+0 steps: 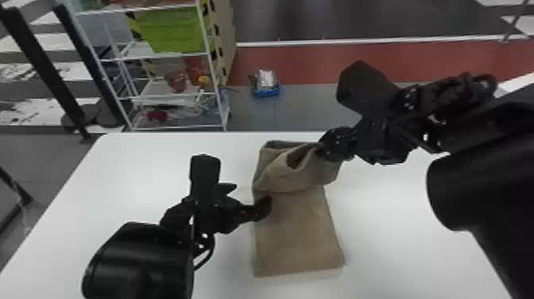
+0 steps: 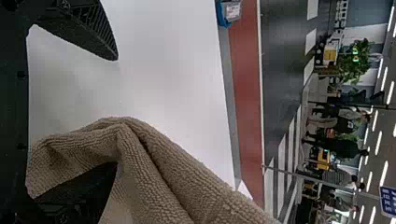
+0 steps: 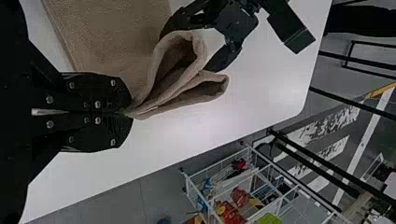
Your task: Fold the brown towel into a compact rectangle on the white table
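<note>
Bright, soft light on white table (image 1: 159,159); pale glare patch R of brown towel (image 1: 296,234) in head view, faint soft shadow along towel's near edge. L arm (image 1: 137,262) v. dark w/ dull sheen. L wrist view: ceiling strip lights (image 2: 384,172) lit in bg. R wrist view: mild glare on table, glints on screw heads (image 3: 97,104), floor (image 3: 154,198) dimmer.

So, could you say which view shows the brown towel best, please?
The head view, as it takes in the towel from flat near end to bunched far end. The left wrist view shows a raised fold close up; the right wrist view, some flat cloth and folds pinched by the right end effector.
</note>
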Available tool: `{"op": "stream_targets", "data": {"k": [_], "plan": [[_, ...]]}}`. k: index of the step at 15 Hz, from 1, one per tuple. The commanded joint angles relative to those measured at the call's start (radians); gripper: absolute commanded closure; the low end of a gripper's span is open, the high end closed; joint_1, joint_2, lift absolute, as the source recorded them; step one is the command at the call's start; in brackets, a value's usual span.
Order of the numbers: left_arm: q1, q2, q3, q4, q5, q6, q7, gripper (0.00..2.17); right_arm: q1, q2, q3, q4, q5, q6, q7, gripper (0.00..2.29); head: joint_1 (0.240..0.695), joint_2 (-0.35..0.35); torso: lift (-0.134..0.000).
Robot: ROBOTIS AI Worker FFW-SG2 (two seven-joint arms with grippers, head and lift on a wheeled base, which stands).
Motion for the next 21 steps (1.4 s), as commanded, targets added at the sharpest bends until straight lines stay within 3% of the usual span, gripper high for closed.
{"op": "stream_targets", "data": {"k": [1, 9, 14, 21], "plan": [[-0.004, -0.003, 0.008, 0.011, -0.002, -0.018, 0.002, 0.08, 0.001, 0.001, -0.001, 0.000, -0.003, 0.000, 0.020, 1.23, 0.695, 0.102, -0.124], [0.000, -0.003, 0.023, 0.011, 0.000, -0.039, -0.003, 0.08, 0.045, -0.025, 0.022, -0.080, -0.021, 0.037, 0.020, 1.23, 0.695, 0.120, -0.124], [0.060, -0.003, 0.043, -0.049, 0.006, -0.036, -0.043, 0.08, 0.016, -0.019, 0.007, -0.052, -0.016, 0.037, 0.020, 1.23, 0.695, 0.119, -0.124], [0.013, -0.003, 0.040, -0.003, 0.002, -0.036, -0.035, 0.08, 0.025, -0.022, 0.016, -0.066, -0.019, 0.052, 0.020, 1.23, 0.695, 0.123, -0.124]]}}
